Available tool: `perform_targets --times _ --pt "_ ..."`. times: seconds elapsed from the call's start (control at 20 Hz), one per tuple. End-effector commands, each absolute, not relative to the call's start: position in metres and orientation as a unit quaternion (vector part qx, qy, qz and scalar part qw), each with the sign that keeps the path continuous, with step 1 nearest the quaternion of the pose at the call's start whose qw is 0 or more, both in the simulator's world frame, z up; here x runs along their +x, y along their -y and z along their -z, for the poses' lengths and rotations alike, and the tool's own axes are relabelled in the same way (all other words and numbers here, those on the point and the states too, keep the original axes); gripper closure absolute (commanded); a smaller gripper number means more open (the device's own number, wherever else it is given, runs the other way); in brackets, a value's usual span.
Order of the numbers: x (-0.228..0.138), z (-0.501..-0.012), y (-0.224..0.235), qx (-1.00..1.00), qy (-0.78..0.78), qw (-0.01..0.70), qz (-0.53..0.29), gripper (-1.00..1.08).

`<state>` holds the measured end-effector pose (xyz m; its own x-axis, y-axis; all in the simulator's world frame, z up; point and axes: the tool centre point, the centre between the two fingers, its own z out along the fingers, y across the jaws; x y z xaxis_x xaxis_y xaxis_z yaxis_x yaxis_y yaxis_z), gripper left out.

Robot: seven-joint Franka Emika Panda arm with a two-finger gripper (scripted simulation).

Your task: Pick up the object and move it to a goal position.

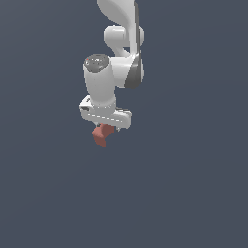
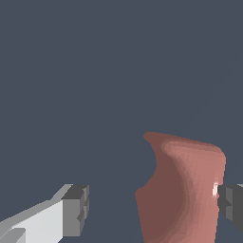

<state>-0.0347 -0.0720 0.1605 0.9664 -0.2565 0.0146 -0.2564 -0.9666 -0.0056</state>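
No readable text, brand or label anywhere in either view.

Exterior view: white arm [image 1: 118, 53] comes down from the top centre of the frame, wrist pointing downward. The gripper [image 1: 105, 130] sits just above frame centre, slightly toward the exterior view's left. The brick-red block [image 1: 100, 134] hangs directly under the gripper body, its upper part hidden by the hand and its lower tip sticking out below. Around it there is only uniform dark blue-grey background [image 1: 193, 184]; no visible surface edge, so I can't tell how high the block is above anything.

Wrist view: the block [image 2: 182, 190] fills the lower right of the frame, with a bent, concave side facing the middle. One dark finger pad [image 2: 231, 203] touches its far side at the right edge of the frame. The other finger [image 2: 76, 210] is at lower left, well apart from the block, with a clear gap between them.

Claw state: spread, with only one pad in contact and no pinch visible.
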Motion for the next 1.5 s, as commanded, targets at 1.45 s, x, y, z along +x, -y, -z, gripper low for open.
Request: perform_targets --times 1.45 --pt "-0.076 -0.096 0.104 -0.979 -0.202 0.000 0.000 -0.92"
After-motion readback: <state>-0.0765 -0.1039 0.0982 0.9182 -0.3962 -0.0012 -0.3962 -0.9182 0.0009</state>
